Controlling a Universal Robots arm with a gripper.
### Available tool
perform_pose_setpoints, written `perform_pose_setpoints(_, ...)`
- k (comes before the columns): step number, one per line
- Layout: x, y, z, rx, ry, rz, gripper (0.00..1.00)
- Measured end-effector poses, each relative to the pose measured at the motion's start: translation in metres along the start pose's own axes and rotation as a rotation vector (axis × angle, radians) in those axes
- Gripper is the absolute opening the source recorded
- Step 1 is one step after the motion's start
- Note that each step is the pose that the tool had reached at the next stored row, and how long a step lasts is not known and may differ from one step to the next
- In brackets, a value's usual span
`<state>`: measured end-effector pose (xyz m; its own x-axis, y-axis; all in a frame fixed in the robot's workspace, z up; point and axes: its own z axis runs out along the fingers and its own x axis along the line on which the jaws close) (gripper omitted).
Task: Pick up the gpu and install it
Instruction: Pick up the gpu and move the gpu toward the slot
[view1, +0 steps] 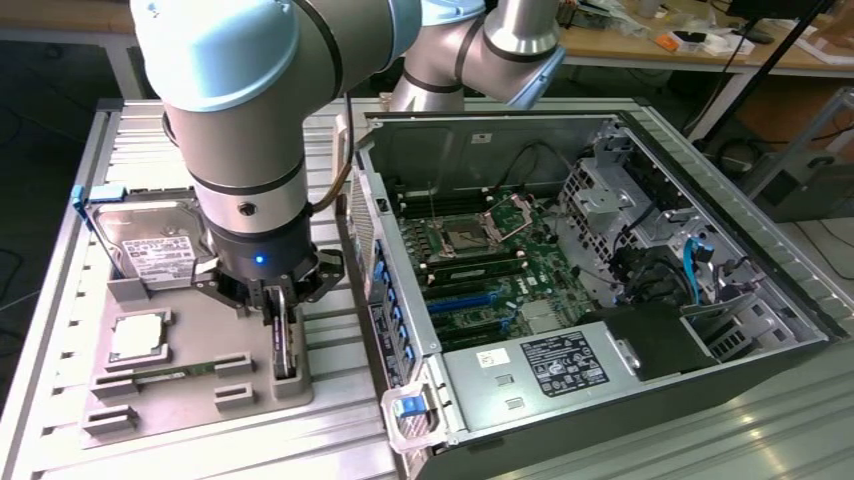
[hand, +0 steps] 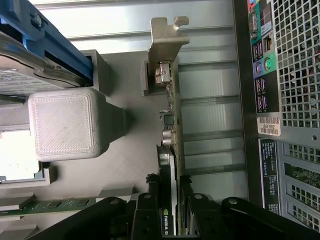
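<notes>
The gpu (view1: 283, 345) is a thin dark card standing on edge in a slot of the grey holder tray (view1: 180, 400), beside the open computer case (view1: 747, 300). My gripper (view1: 278, 300) hangs straight down over it. In the wrist view the gpu (hand: 170, 125) runs away from me, with its pale metal bracket (hand: 167, 35) at the far end. There my gripper (hand: 169, 184) has one black finger on each side of the card's near end, pressed against it. The card still sits in its slot.
On the same tray lie a silver hard drive (view1: 154, 245), a square processor (view1: 138, 338) and a green memory stick (view1: 163, 375). The case's rear panel (hand: 280, 75) stands close beside the gpu. The motherboard (view1: 487, 270) lies exposed inside the case.
</notes>
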<state>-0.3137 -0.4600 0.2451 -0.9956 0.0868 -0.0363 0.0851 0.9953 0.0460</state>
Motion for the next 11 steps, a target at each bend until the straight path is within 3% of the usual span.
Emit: perform_pose_setpoints(11,0.0000,0.0000,0.0000,0.0001,0.0000,0.000,0.27)
